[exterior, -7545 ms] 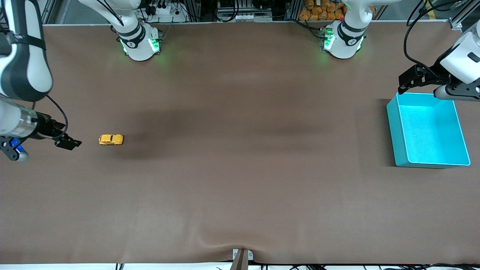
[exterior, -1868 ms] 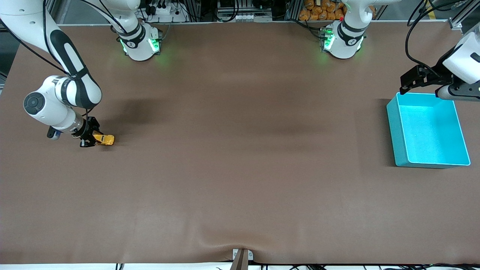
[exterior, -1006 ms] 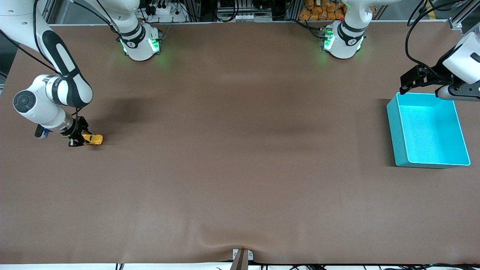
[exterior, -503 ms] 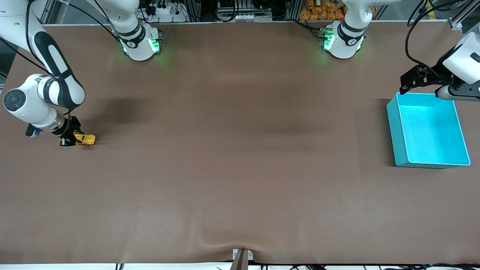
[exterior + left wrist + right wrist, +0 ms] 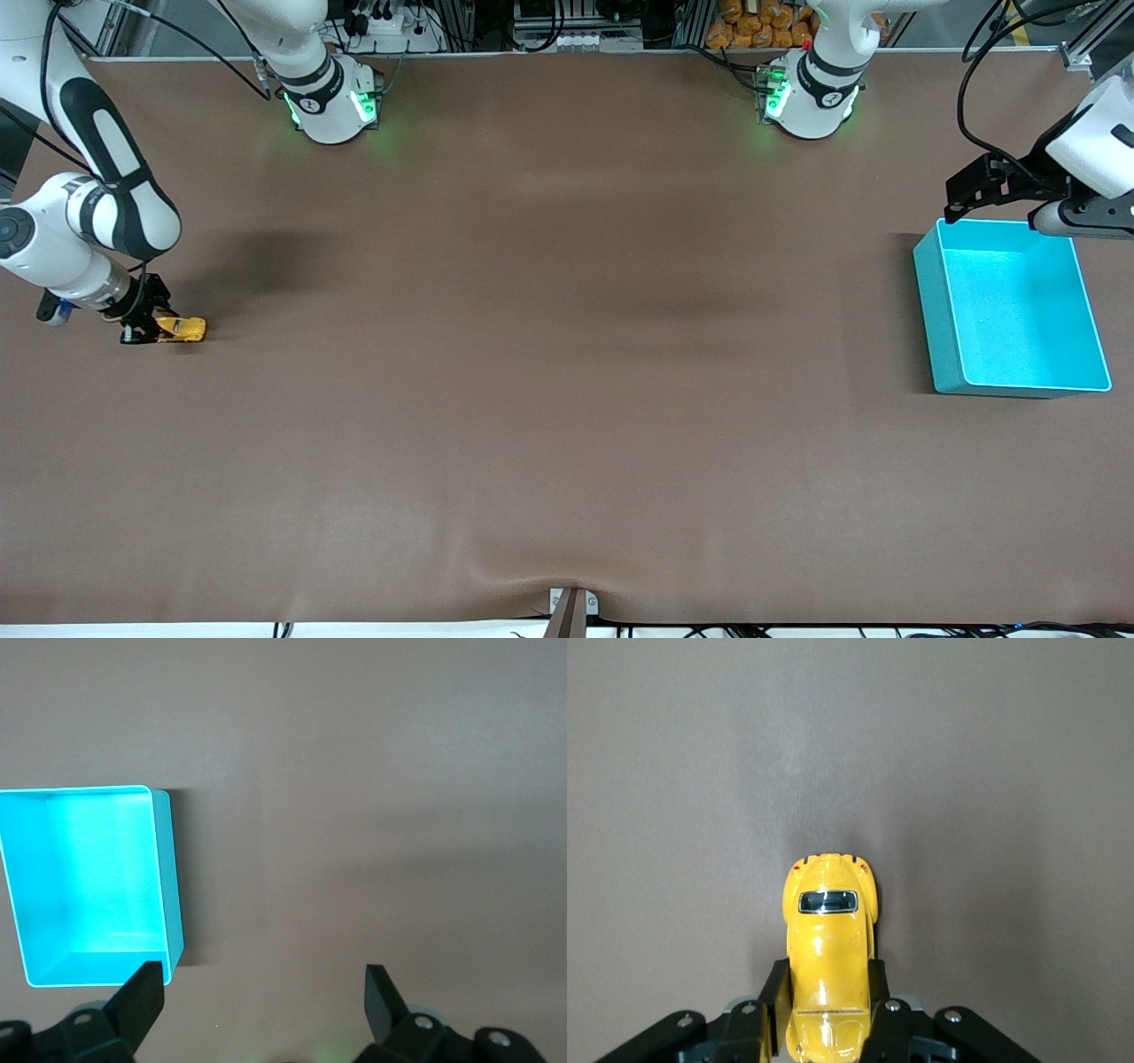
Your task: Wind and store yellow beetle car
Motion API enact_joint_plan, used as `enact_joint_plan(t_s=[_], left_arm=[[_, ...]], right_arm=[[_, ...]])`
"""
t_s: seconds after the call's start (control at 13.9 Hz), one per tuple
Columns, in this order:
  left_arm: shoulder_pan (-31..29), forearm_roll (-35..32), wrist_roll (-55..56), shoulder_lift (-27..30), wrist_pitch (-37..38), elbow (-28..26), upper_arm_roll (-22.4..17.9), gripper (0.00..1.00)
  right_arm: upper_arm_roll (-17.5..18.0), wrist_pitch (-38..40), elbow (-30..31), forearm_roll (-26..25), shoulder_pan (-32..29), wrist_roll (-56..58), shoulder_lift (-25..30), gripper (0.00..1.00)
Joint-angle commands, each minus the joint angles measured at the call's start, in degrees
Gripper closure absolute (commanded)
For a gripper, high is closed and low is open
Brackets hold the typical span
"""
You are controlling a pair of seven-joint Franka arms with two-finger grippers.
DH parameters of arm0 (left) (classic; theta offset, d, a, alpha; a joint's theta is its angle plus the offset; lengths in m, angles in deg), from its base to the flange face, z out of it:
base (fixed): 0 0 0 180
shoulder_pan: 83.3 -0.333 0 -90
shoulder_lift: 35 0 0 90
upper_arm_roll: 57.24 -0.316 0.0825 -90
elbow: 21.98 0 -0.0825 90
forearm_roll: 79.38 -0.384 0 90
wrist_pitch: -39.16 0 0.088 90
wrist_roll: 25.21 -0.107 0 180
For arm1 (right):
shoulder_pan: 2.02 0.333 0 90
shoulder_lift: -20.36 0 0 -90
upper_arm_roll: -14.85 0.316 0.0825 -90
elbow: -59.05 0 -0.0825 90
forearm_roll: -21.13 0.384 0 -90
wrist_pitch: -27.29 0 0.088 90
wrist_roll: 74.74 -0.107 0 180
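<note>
We see the yellow beetle car (image 5: 183, 329) on the brown table (image 5: 567, 399) at the right arm's end, well apart from the teal bin (image 5: 930, 310). Right gripper (image 5: 146, 326) is clamped on the car's sides, fingers (image 5: 772, 992) pressed vs. the body, wheels down on the mat. Left gripper (image 5: 961, 197) waits w/ jaws wide, nothing in them, over the bin's edge nearest the bases.

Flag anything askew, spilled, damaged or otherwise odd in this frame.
Nothing stands out. The right gripper is shut on the yellow beetle car at the right arm's end of the table; the teal bin sits upright and empty, with the open left gripper waiting beside it.
</note>
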State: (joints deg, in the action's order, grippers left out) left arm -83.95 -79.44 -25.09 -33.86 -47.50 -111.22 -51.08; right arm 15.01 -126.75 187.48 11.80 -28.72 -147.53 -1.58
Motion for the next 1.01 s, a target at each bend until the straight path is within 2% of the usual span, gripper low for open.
enact_joint_plan(t_s=[0.0, 0.07, 0.14, 0.22, 0.29, 0.57, 0.72, 0.93], left_arm=[[-0.6, 0.9, -1.0, 0.6, -0.3, -0.1, 0.3, 0.0], [-0.6, 0.9, -1.0, 0.6, -0.3, -0.1, 0.3, 0.0], [-0.6, 0.9, -1.0, 0.6, -0.4, -0.1, 0.3, 0.0], [-0.6, 0.9, -1.0, 0.6, -0.3, -0.1, 0.3, 0.0], [-0.6, 0.9, -1.0, 0.6, -0.4, -0.1, 0.3, 0.0], [-0.6, 0.9, -1.0, 0.6, -0.4, -0.1, 0.3, 0.0], [-0.6, 0.9, -1.0, 0.6, -0.3, -0.1, 0.3, 0.0], [-0.6, 0.9, -1.0, 0.6, -0.4, -0.1, 0.3, 0.0]], right_arm=[[0.8, -1.9, -1.9, -1.9, -1.6, 0.4, -4.8, 0.84], [0.8, -1.5, -1.9, -1.9, -1.5, 0.5, -4.8, 0.69], [0.9, -1.4, -2.0, -1.9, -1.4, 0.6, -4.7, 0.48], [0.9, -1.1, -2.2, -1.9, -1.3, 1.8, -4.4, 0.12], [1.0, 1.9, -3.2, -1.7, -1.0, 2.6, -3.5, 0.0], [2.6, 26.9, -13.5, 0.9, 0.1, 2.5, 2.5, 0.0], [3.5, 36.3, -19.7, 6.0, 0.1, 2.6, 4.3, 0.0], [3.6, 47.0, -28.1, 10.1, 0.3, 2.6, 4.7, 0.0]])
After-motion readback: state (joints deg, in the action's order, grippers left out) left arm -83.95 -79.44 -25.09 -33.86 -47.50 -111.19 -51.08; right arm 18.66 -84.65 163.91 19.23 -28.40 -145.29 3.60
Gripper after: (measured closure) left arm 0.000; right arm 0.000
